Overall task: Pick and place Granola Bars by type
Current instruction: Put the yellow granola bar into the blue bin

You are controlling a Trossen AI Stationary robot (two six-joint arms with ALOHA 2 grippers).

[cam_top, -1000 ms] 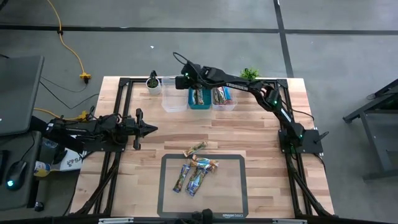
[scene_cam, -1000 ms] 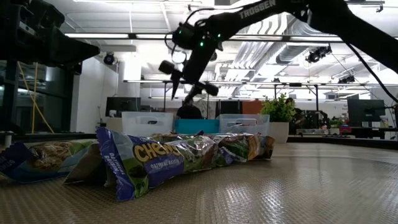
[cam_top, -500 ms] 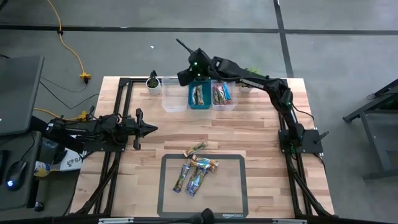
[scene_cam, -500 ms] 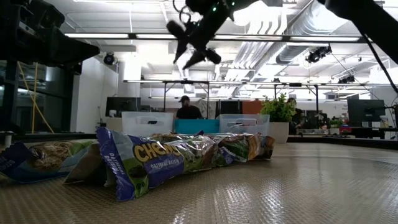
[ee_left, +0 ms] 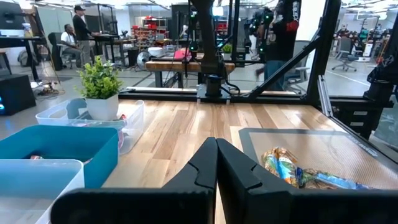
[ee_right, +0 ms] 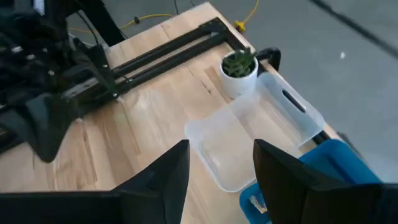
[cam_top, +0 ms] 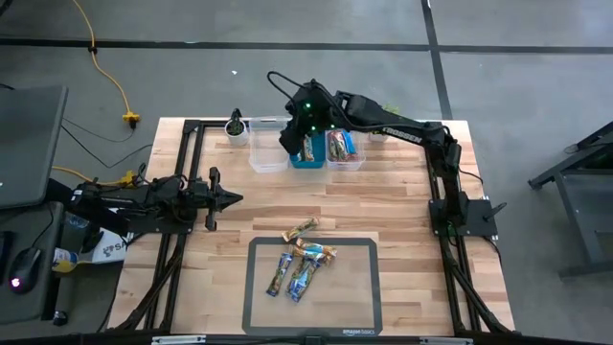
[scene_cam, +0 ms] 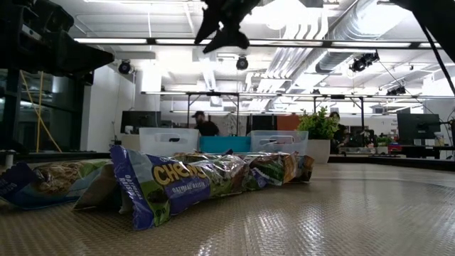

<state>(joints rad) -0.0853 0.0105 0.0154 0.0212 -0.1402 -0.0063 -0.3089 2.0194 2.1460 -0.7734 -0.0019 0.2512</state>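
The right gripper hangs high over the back of the table, above the row of bins, with its two dark fingers standing apart and nothing between them — through the gap only bare wood and a bin show. From the low view it sits near the ceiling line, well clear of everything below, which fits an arm that has nothing to carry and room to travel.

Directly under it in the high view is the blue bin, with a bar or two inside; beside that stand an empty clear bin and another clear bin holding red-and-blue wrappers. Each bin appears to take one type, so the sorted bars lie apart by colour. A small potted plant marks the far corner beside the empty bin.

The Granola Bars not yet sorted lie in a loose heap on the dark mat at the front edge, well apart from the bins — the likely next stop for this arm.

The left gripper waits low at the table's left side, its fingers pressed together and pointing inward, holding nothing.
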